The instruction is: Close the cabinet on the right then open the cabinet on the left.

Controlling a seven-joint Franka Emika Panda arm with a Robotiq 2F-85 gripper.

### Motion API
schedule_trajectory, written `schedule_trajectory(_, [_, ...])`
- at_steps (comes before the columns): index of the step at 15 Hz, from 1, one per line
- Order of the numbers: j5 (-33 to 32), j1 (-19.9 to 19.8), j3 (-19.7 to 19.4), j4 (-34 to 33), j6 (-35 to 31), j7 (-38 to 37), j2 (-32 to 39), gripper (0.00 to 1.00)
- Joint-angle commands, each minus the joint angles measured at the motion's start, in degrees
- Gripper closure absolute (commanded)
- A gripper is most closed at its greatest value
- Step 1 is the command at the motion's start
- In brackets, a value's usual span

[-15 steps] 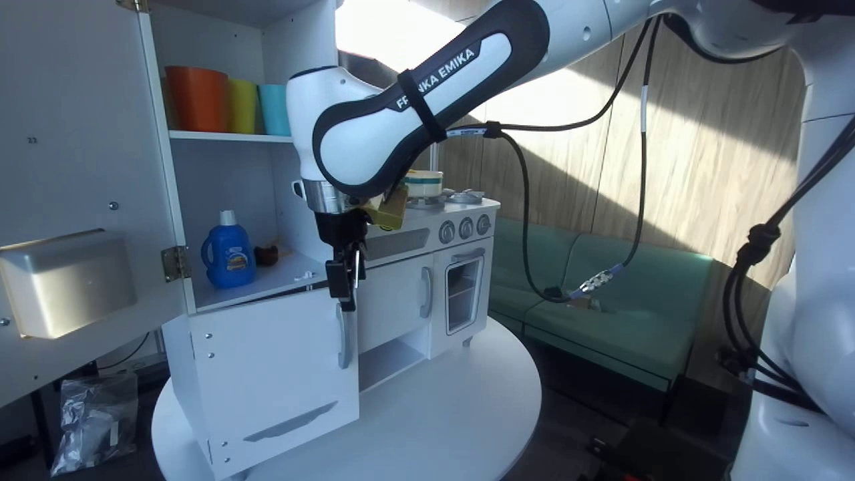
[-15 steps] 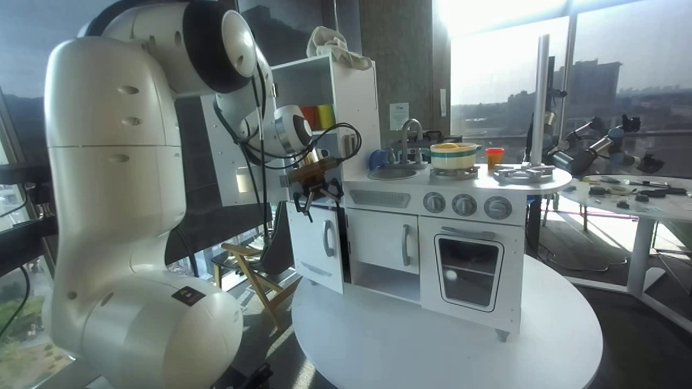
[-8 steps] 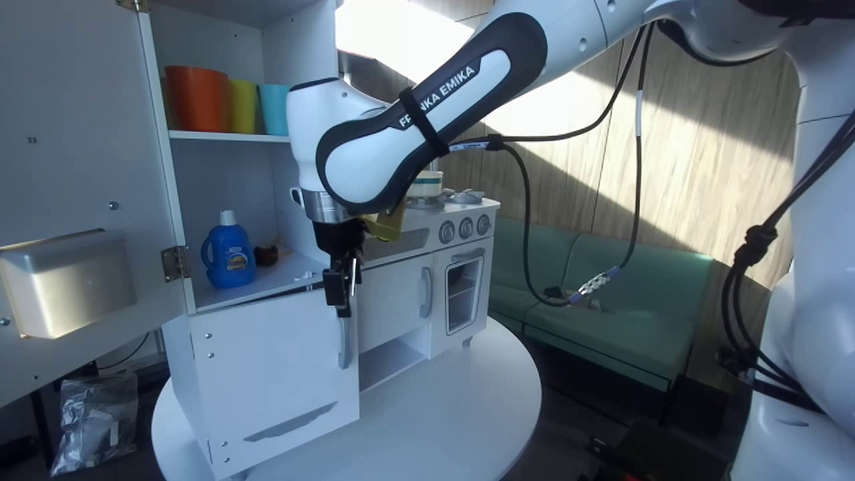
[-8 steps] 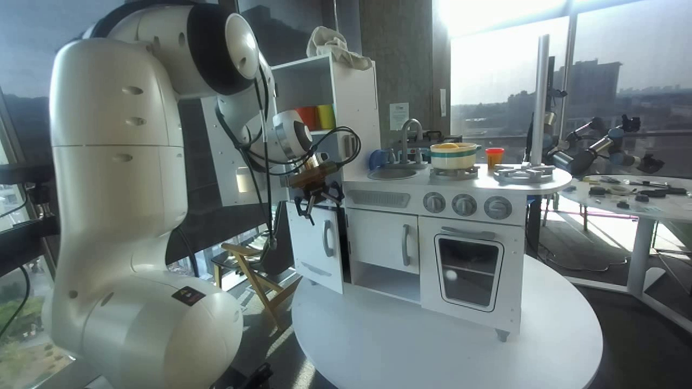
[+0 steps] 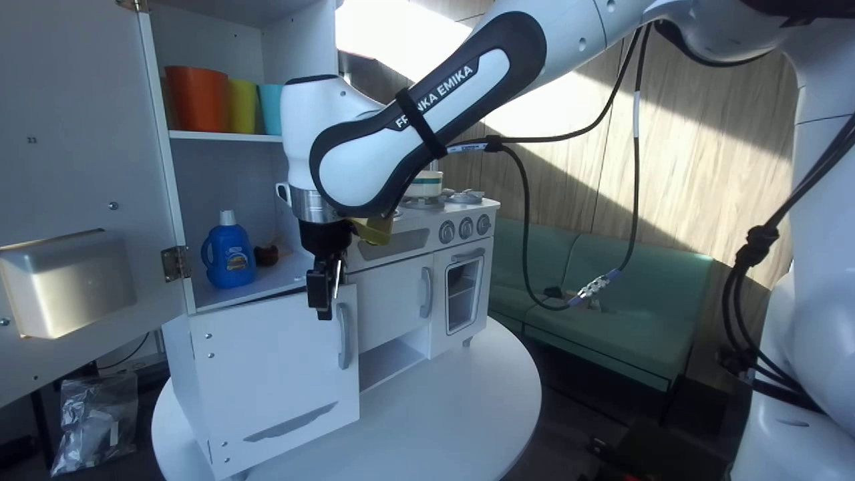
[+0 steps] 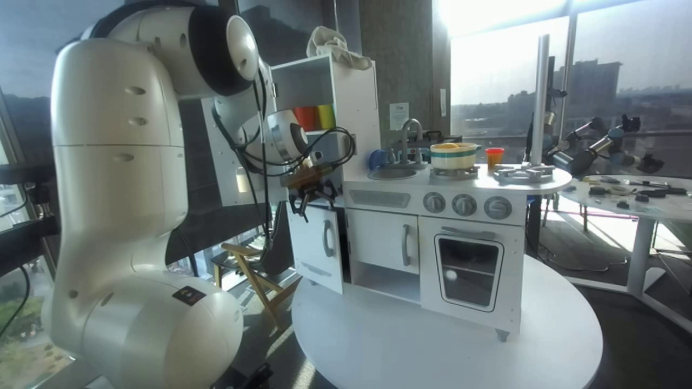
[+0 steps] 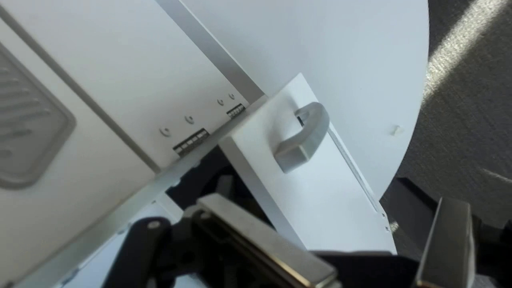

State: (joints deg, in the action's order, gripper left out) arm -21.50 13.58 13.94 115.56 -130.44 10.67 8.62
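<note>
The left cabinet's white door [image 5: 274, 381] stands slightly ajar, with a dark gap along its edge in an exterior view [image 6: 316, 248]. Its grey handle [image 5: 343, 336] also shows in the wrist view [image 7: 306, 138]. The right cabinet [image 6: 381, 237] beside it is shut, with a grey handle [image 6: 405, 245]. My gripper [image 5: 325, 308] points down at the top of the left door, just to the left of its handle in that view. In the wrist view the gripper [image 7: 358, 252] is open, its fingers apart on either side of the door's picture. I cannot tell whether they touch it.
A tall door [image 5: 80, 167] stands open at the side of the shelf unit. A blue bottle [image 5: 230, 254] and coloured cups [image 5: 197, 100] stand on the shelves. A pot [image 6: 453, 155] is on the stove above the closed oven [image 6: 468, 270]. A round white table [image 6: 443, 346] bears the kitchen.
My gripper has moved to the left and slightly down in an exterior view, away from the left door's handle along its top. The doors have not visibly moved.
</note>
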Motion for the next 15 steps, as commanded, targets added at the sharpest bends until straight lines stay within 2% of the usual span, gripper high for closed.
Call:
schedule_trajectory(1, [6.9, 0.1, 1.6, 2.1, -3.0, 6.0, -2.8, 0.0])
schedule_trajectory(8, [19.5, -0.2, 2.8, 1.4, 0.5, 12.3, -1.0, 0.0])
schedule_trajectory(13, [21.7, 1.7, 4.6, 0.5, 4.4, 12.2, -2.7, 0.0])
schedule_trajectory(15, [22.9, 2.7, 5.7, -1.6, 8.2, 12.8, -1.6, 0.0])
